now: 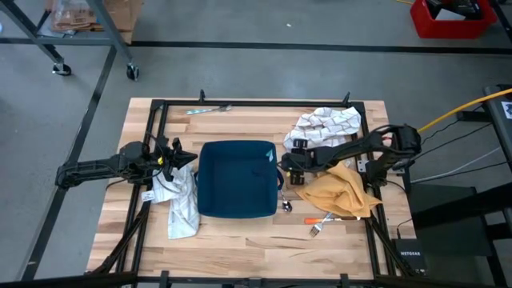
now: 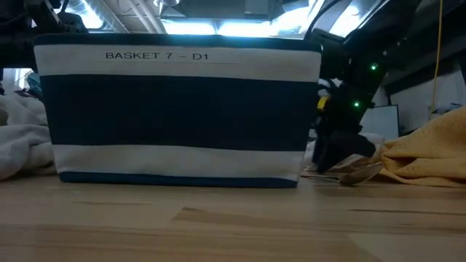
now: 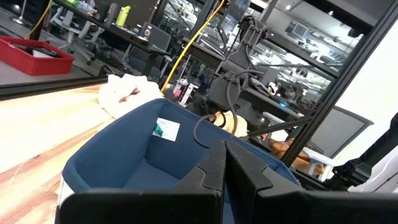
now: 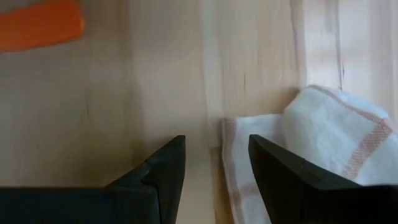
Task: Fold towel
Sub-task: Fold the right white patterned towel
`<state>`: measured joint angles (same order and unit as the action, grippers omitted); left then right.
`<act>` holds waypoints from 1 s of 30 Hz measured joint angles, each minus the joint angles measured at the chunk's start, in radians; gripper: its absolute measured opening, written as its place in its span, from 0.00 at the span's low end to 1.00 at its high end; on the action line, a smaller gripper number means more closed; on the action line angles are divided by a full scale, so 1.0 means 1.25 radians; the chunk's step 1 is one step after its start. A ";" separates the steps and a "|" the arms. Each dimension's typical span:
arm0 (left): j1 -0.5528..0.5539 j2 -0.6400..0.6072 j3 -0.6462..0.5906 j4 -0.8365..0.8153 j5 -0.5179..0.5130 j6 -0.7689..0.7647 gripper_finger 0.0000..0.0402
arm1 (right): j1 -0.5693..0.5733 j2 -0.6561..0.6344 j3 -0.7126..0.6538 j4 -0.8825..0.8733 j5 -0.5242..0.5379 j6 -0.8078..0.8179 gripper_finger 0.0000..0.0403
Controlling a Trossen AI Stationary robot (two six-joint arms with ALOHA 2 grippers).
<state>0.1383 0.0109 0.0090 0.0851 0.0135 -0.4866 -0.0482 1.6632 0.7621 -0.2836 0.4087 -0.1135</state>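
Towel (image 1: 326, 122) with thin check lines lies bunched at the far right of the worktop (image 1: 240, 240), just beyond the right pincer (image 1: 294, 168), whose jaws stand fairly wide and empty over a striped cloth edge (image 4: 323, 143); that arm is the nearer. The left pincer (image 1: 178, 157) is closed, empty, beside the blue basket (image 1: 237, 210), which looks empty apart from a tag.

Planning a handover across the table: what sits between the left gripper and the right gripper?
In the high view, the dark blue basket stands between the left gripper and the right gripper, filling most of that stretch.
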 joint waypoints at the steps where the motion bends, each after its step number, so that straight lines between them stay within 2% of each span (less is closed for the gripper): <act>1: 0.000 0.000 0.000 0.000 0.000 0.000 0.00 | -0.008 0.005 0.001 0.002 0.000 0.000 0.45; 12: 0.000 0.000 0.000 0.000 0.000 0.042 0.00 | -0.086 0.032 0.001 0.035 -0.016 0.000 0.45; 15: 0.000 0.000 0.000 0.000 0.000 0.038 0.00 | -0.106 0.032 0.001 0.038 -0.042 0.001 0.45; 22: 0.000 0.000 0.000 0.000 0.000 0.035 0.00 | -0.116 0.032 0.001 0.036 -0.073 0.001 0.44; 26: 0.000 0.000 0.000 0.000 0.000 0.033 0.00 | -0.116 0.033 0.000 0.035 -0.087 0.001 0.32; 30: 0.000 0.000 0.000 0.000 0.000 0.033 0.00 | -0.113 0.034 -0.001 0.035 -0.099 0.002 0.09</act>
<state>0.1382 0.0109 0.0090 0.0856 0.0135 -0.4454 -0.1901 1.7058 0.7607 -0.2396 0.2854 -0.1104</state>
